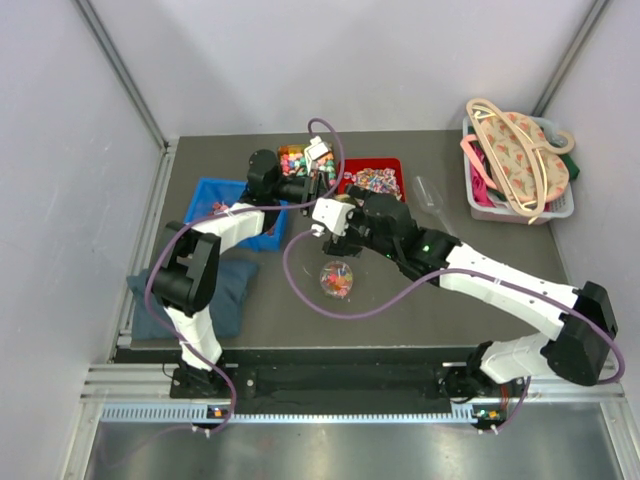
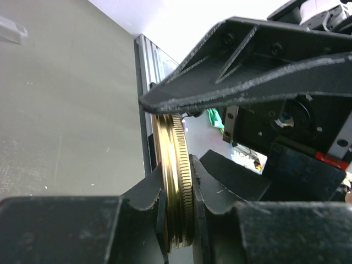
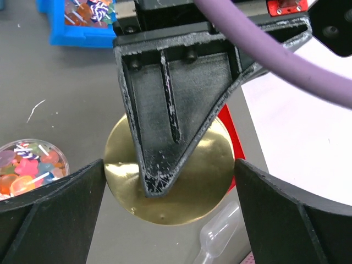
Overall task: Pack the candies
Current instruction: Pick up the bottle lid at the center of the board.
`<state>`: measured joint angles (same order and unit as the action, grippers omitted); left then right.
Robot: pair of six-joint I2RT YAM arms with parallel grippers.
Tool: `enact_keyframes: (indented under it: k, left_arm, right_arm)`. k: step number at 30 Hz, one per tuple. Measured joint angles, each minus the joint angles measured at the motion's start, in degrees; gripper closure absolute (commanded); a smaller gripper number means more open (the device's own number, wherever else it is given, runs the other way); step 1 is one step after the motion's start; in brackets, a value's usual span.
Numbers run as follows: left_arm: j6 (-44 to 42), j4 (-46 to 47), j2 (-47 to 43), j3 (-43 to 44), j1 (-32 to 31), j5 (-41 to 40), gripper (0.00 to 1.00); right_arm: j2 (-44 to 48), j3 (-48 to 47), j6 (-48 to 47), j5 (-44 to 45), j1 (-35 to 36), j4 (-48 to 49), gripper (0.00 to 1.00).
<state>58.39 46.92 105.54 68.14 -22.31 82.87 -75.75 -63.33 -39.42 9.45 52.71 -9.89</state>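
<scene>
While left hand (image 2: 177, 171) grips gold lid (image 3: 192, 192) flatwise | candies (image 3: 25, 168) jumbled, pointing everywhere

We see pale grey walls (image 1: 350, 60) on three sides, dark grey table (image 1: 270, 325), near metal rail (image 1: 350, 412), even soft light

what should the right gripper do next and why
Probably close the right gripper on the rim of the gold lid. Its open fingers flank the lid with their tips right at its rim, while the left gripper pinches the lid's faces, so a handover looks ready.
</scene>
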Motion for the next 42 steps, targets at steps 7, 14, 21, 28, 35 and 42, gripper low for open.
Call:
enact_keyframes:
  k: [7,14,21,28,35,42]
  left_arm:
    - [-1.01,-0.42,0.0,-0.02,-0.13,-0.09,0.86]
    - [-1.36,-0.74,0.0,-0.02,-0.17,-0.24,0.86]
    - [-1.68,-1.64,0.0,-0.33,-0.24,-0.17,0.86]
    - [-3.04,-1.92,0.0,-0.42,-0.26,0.15,0.86]
    - [-4.33,-1.95,0.0,-0.85,-0.33,0.28,0.86]
    - [-4.52,-1.95,0.0,-0.85,-0.35,0.31,0.87]
  right_arm:
    - [-0.9,-2.05,0.63,-1.09,-0.83,-2.27,0.21]
    - [-0.94,-2.78,0.92,-2.32,-1.4,-3.65,0.3]
    - [-1.27,-4.31,1.51,-4.44,-2.01,-6.47,0.13]
    - [-1.51,-6.38,3.19,-7.26,-3.04,-8.68,0.01]
    - [-1.6,-7.63,3.65,-8.15,-3.13,-8.41,0.01]
    - [-2.12,-7.63,3.63,-8.28,-3.13,-8.46,0.01]
